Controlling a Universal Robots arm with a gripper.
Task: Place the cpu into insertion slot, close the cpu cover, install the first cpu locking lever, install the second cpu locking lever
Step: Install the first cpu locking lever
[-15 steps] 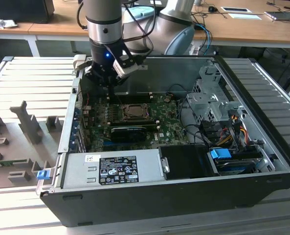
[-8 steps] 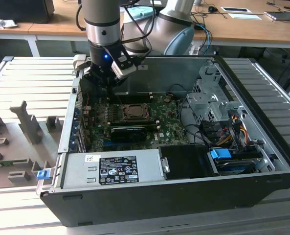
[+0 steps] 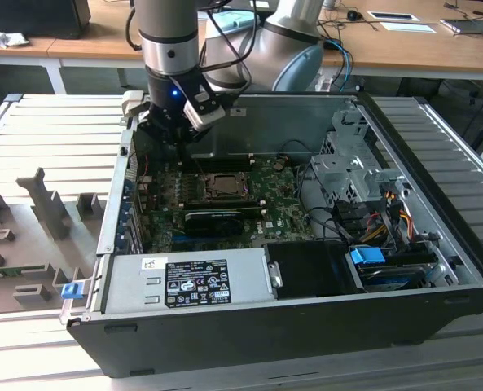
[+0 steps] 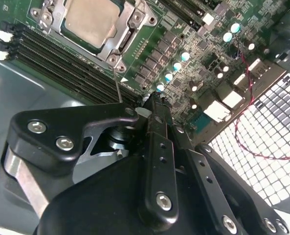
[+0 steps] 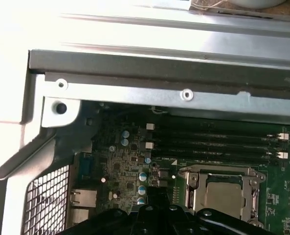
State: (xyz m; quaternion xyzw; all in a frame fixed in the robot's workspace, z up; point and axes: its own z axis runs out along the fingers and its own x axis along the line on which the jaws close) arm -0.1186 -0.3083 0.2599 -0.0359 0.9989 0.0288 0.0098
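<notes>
Inside the socket [image 4: 113, 58]: the cpu [image 3: 223, 186] [image 4: 90, 20] [image 5: 224, 192] lay flat and square, its pale top facing up.
Cpu cover: the cpu cover [image 4: 130, 36] [image 5: 191, 188] lay down flat around the cpu, and the chip showed through its open centre.
Lever: a thin metal lever [image 4: 118, 87] ran from one corner of the socket to the gripper's tip in the second wrist view. Whether it was pinched there could not be told.
Gripper: the gripper [image 3: 180, 134] [image 4: 149, 105] [image 5: 149, 211] hung at about 10 o'clock from the cpu in the exterior view, low over the board. Its tips were pressed together with no gap showing.
Memory slots: long black memory slots [image 4: 61, 63] [image 5: 213, 142] ran just beside the socket, at 12 o'clock from it in the exterior view.
Motherboard: the green motherboard [image 3: 286, 208] [image 5: 120, 161] lay flat on the floor of the case.
Power supply: a grey power supply [image 3: 184, 281] sat at 6 o'clock from the cpu.
Drive cage: a metal drive cage [image 3: 347, 163] with bundled wires stood at 3 o'clock.
Case: the open case [image 3: 290, 122] lay on its side on a slatted grey worktop [image 3: 54, 138].
Arm: the arm [image 3: 169, 41] came down from 12 o'clock onto the gripper.
</notes>
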